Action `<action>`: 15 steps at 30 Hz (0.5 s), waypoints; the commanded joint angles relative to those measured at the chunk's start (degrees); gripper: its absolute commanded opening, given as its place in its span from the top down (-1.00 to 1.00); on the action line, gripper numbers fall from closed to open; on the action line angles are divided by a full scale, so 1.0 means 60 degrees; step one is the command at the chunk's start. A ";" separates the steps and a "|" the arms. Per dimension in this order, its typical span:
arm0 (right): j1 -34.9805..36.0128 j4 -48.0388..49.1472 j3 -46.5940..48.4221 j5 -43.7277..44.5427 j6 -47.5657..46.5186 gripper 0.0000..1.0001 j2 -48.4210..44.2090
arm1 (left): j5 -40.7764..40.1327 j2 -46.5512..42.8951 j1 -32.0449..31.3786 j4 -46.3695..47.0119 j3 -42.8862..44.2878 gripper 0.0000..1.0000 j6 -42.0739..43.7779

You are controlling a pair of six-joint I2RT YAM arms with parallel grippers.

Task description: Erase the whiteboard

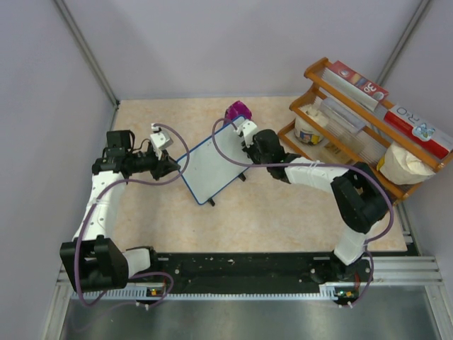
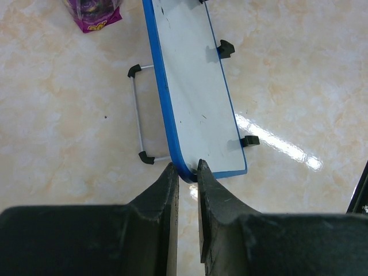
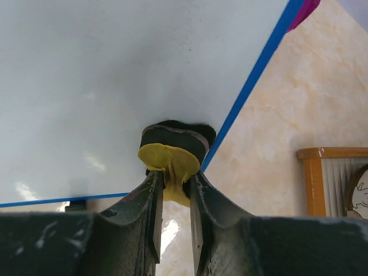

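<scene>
The whiteboard (image 1: 212,164), white with a thin blue frame and little black feet, stands tilted on the table between both arms. My left gripper (image 1: 172,167) is shut on its left corner; in the left wrist view the fingertips (image 2: 187,170) pinch the blue frame of the whiteboard (image 2: 195,86). My right gripper (image 1: 248,139) is shut on a small yellow-and-black eraser (image 3: 172,150) and presses its black felt against the white face of the whiteboard (image 3: 115,75) near the blue edge. The board's face looks almost clean, with only faint specks.
A purple snack packet (image 1: 236,111) lies behind the board and also shows in the left wrist view (image 2: 92,12). A wooden rack (image 1: 368,120) with boxes and tubs stands at the back right. Grey walls close the left and back sides.
</scene>
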 commanded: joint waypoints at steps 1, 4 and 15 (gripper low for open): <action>-0.0235 0.0878 -0.0130 0.0045 -0.0175 1.00 -0.0287 | 0.0006 0.0037 -0.0092 0.0018 0.0182 1.00 0.0553; -0.0236 0.0879 -0.0189 -0.0232 0.0014 1.00 -0.0331 | 0.0006 0.0081 -0.0092 0.0033 0.0196 1.00 0.0553; 0.0847 0.0776 -0.0174 -0.0614 0.0543 1.00 -0.0404 | -0.0023 0.0066 -0.0092 0.0047 0.0225 1.00 0.0450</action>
